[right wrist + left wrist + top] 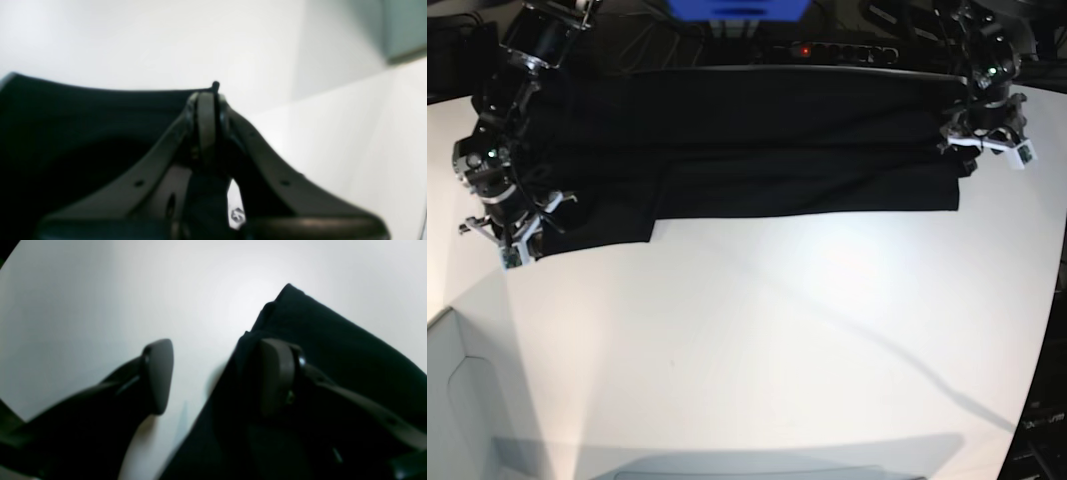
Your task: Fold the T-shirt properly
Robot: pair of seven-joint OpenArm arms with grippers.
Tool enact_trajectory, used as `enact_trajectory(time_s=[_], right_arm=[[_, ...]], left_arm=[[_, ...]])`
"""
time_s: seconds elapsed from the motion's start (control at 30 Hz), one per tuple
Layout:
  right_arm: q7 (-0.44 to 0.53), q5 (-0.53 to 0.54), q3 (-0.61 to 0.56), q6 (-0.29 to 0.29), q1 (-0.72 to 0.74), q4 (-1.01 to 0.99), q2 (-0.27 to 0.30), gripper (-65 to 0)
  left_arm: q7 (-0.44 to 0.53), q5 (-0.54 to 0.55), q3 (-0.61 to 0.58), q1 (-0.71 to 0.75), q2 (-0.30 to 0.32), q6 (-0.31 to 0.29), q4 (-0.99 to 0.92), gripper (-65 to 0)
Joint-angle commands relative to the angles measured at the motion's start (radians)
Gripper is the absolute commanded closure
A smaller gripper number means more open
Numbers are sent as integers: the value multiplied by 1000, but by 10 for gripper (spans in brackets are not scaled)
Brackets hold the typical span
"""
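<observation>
We see the T-shirt lying along the far edge of the desk, its long axis running from one arm to the other. The right gripper has its jaws pinched tight on a hem corner of the T-shirt. The left gripper has its jaws wide, one finger over the T-shirt's edge, one over bare desk. We judge the left arm must grip that edge next.

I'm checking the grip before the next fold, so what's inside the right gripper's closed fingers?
The right gripper is pinched shut on an edge of the black T-shirt; a sliver of cloth pokes above the tips. How much fabric lies between the pads is hidden.
</observation>
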State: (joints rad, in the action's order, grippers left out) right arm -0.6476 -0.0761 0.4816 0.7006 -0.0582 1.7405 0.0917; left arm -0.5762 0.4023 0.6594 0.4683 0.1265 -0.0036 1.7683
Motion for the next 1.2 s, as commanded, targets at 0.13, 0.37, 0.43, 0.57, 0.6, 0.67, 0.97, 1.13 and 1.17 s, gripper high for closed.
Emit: enact_trajectory(time_s=[0.13,0.37,0.43,0.57,0.6,0.67,0.97,1.13,1.17], right_arm=[[10,83,4,-2,-96,166,3,0],[16,221,93,-2,-272,284,1,0],[16,258,133,-2,-314,284,1,0],[16,310,211,-2,-392,286,-22,0],[16,312,231,-2,-404,286,-28,0],[18,313,271,-2,-432,286,-40,0],[18,318,352,-2,-538,286,-109,0],[18,318,351,-2,-587,286,-148,0],[18,318,351,-2,-592,286,-148,0]], left_arm=[[22,-3,6,7,12,-2,20,-385],[22,-3,7,7,17,-2,20,-385],[22,-3,7,7,17,-2,20,-385],[18,-3,7,7,17,-2,20,-385],[18,-3,7,7,17,-2,20,-385],[18,-3,7,7,19,-2,20,-385],[17,-3,1,7,20,-2,20,-385],[17,-3,6,7,20,-2,20,-385],[17,-3,6,7,22,-2,20,-385]])
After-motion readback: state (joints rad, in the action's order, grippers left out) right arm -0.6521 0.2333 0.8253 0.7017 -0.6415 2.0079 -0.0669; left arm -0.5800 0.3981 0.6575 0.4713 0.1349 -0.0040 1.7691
